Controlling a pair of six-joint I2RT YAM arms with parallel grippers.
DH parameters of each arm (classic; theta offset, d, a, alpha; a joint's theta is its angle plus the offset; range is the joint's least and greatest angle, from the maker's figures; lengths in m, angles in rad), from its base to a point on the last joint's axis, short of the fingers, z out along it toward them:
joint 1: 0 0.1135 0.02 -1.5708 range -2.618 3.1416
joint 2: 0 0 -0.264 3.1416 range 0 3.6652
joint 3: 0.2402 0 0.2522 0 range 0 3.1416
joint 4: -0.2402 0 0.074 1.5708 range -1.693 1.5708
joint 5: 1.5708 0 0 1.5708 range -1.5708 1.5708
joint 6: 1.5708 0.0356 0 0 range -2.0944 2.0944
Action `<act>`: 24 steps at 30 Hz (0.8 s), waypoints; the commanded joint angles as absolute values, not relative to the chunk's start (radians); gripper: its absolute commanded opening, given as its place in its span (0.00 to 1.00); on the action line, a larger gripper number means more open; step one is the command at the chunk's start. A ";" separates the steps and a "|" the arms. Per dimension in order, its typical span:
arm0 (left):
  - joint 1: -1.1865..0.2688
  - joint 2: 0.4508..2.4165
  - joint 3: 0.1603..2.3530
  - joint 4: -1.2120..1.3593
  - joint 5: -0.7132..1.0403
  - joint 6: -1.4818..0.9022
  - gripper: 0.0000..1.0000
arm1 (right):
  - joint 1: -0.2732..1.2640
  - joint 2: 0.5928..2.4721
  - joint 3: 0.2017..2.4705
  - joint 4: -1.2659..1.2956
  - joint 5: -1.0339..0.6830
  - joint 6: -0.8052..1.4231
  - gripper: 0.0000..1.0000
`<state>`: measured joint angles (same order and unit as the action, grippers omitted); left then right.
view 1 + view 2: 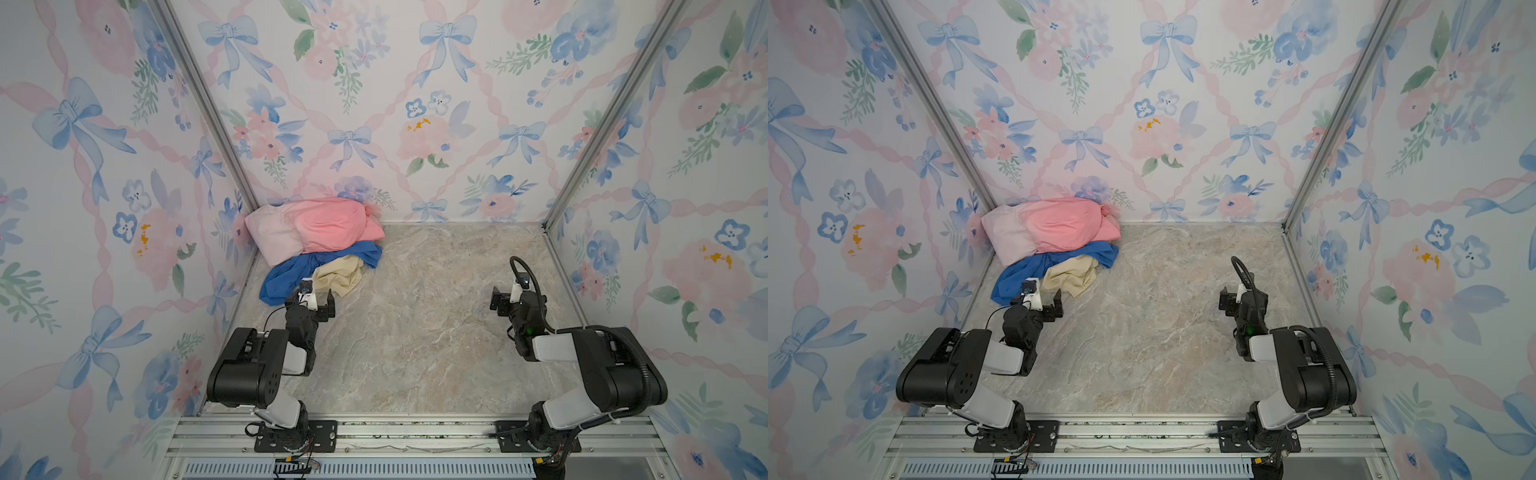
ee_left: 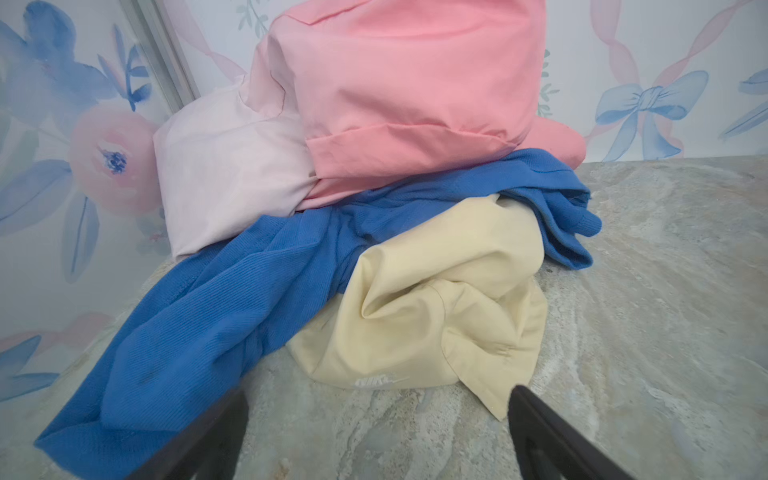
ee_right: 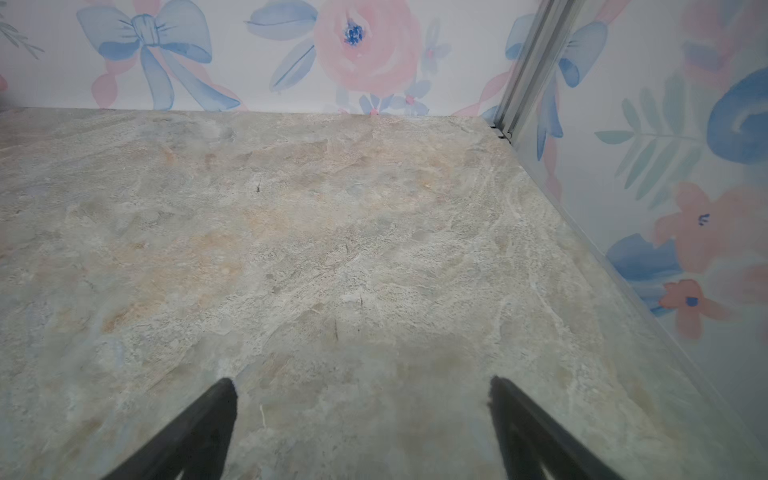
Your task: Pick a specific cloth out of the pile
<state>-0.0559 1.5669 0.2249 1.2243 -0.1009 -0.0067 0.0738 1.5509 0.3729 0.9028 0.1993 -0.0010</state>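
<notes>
In the left wrist view, the cloth [image 2: 436, 291] shows only its near folds. Its far part is tucked out of sight under the blue cloth [image 2: 216, 307]. A small white mark [image 2: 376, 381] near the cloth's edge is too blurred to read. The blue cloth in turn disappears beneath the coral pink cloth [image 2: 415, 83], whose upper part is cut off by the frame edge. Of the left gripper [image 2: 378, 392] and the right gripper [image 3: 361, 384], each wrist view shows only dark finger ends, cropped by the frame edge.

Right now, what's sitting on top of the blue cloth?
The coral cloth and pale pink cloth lie on the far part of the blue cloth. The cream cloth lies against its near side. How far blue runs beneath them is hidden.
</notes>
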 commanded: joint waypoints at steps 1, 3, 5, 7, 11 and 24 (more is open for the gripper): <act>-0.054 1.569 0.235 1.227 -0.108 0.003 0.98 | 0.081 1.552 0.383 0.934 0.219 0.000 0.97; -0.055 1.568 0.235 1.227 -0.109 0.003 0.98 | 0.081 1.552 0.382 0.934 0.219 0.000 0.97; -0.050 1.569 0.235 1.227 -0.098 0.002 0.98 | 0.081 1.552 0.382 0.934 0.219 0.000 0.97; -0.031 1.568 0.239 1.220 -0.058 -0.008 0.98 | 0.081 1.552 0.382 0.934 0.219 0.000 0.97; 0.002 1.568 0.238 1.219 0.006 -0.028 0.98 | 0.081 1.552 0.382 0.934 0.219 0.000 0.97; -0.001 1.566 0.237 1.216 -0.001 -0.024 0.98 | 0.086 1.552 0.380 0.939 0.216 -0.005 0.97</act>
<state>-0.0029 1.5669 0.2249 1.2232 -0.0097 -0.0113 0.0757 1.5509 0.3729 0.9100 0.1993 -0.0017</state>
